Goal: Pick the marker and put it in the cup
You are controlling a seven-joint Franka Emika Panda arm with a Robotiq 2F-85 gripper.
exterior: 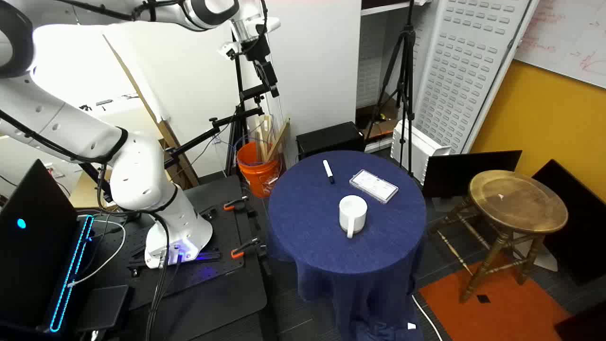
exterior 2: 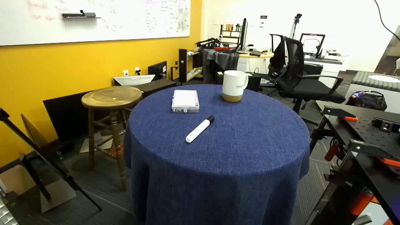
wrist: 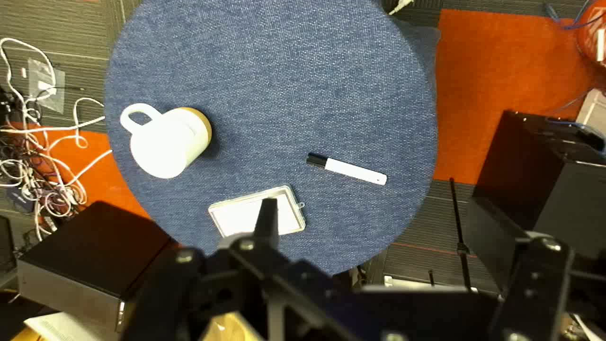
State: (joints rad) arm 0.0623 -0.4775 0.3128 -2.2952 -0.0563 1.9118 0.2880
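Jaws of the gripper (wrist: 383, 213) are spread wide, while the marker (wrist: 350, 170) and cup (wrist: 173, 142) are set toward opposite edges of the table (wrist: 265, 76).

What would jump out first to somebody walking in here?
Probably the big white robot arm, looming over the left side of an exterior view. Then the round blue-draped table, where a white cup stands upright and a marker lies apart from it. Last, the bright yellow wall, showing below a whiteboard.

Smooth cup (exterior 2: 232, 84), coarse woven tablecloth (exterior 2: 253, 140)
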